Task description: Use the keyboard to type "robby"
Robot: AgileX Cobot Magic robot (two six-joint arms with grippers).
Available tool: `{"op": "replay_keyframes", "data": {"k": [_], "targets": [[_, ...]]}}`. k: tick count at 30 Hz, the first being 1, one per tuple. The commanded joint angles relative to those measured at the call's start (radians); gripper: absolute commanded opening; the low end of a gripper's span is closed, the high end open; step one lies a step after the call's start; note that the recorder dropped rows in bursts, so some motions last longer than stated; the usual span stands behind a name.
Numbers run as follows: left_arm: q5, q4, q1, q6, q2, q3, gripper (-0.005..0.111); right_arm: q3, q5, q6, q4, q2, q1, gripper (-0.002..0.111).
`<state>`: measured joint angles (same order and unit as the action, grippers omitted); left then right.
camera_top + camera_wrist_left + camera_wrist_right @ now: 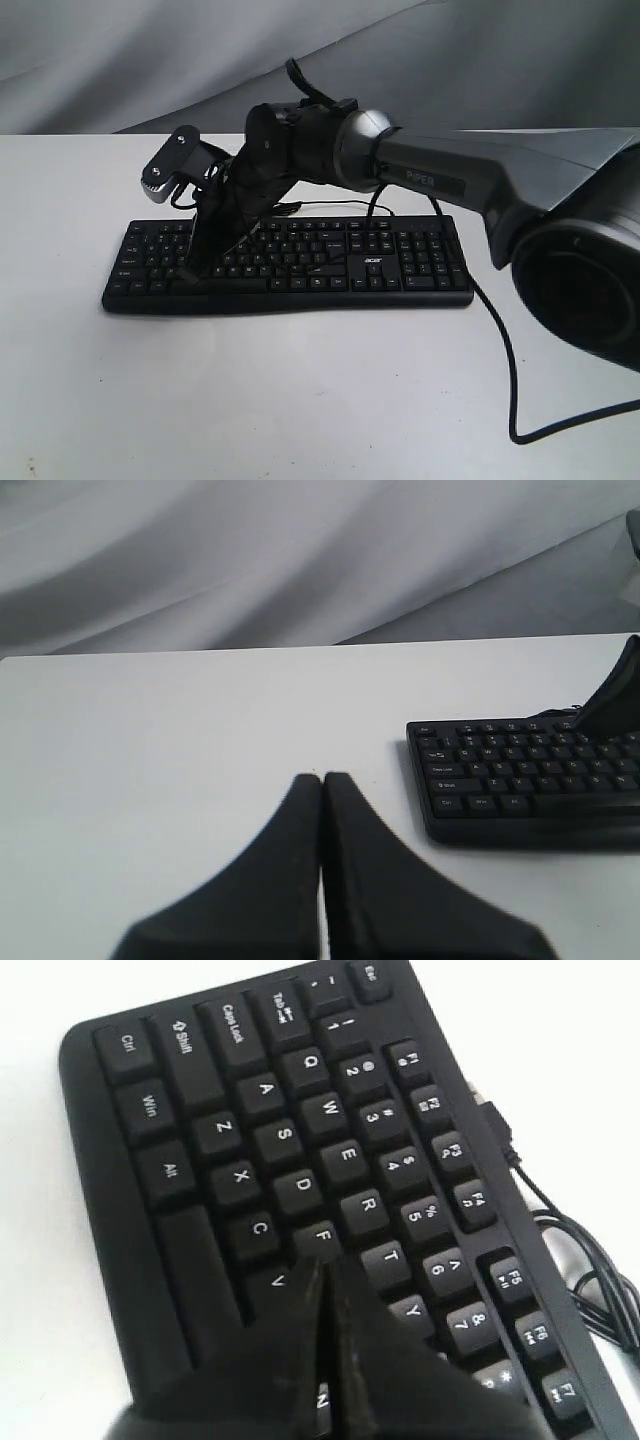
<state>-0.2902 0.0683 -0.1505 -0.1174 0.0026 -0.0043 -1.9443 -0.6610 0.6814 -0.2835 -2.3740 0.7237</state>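
Note:
The black keyboard [400,272] lies flat across the middle of the white table, its number pad to the right. My right arm reaches over it from the right. The right gripper [197,266] is shut and points down onto the left letter block. In the right wrist view its closed tips [326,1263] sit just past the F key [322,1237], between V and T, and hide the key beneath; contact cannot be judged. My left gripper [322,777] is shut on nothing, over bare table, apart from the keyboard's Ctrl corner [450,805].
My right arm's thin black cable [503,345] loops off to the right across the table, and the keyboard's cable [572,1255] lies behind the function row. Grey cloth [120,60] hangs behind the table. A large dark arm base [585,280] fills the right edge.

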Motion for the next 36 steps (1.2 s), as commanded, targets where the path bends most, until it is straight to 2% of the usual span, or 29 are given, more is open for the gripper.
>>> {"op": "replay_keyframes", "data": {"k": [1,36], "targets": [[0.005,-0.008,-0.002,-0.004,-0.003,0.004,0.001,-0.013,-0.019,-0.009,-0.007,-0.007,-0.003,0.0],[0.005,-0.008,-0.002,-0.004,-0.003,0.004,0.001,-0.013,-0.037,-0.024,0.014,-0.043,-0.004,0.0]]}}
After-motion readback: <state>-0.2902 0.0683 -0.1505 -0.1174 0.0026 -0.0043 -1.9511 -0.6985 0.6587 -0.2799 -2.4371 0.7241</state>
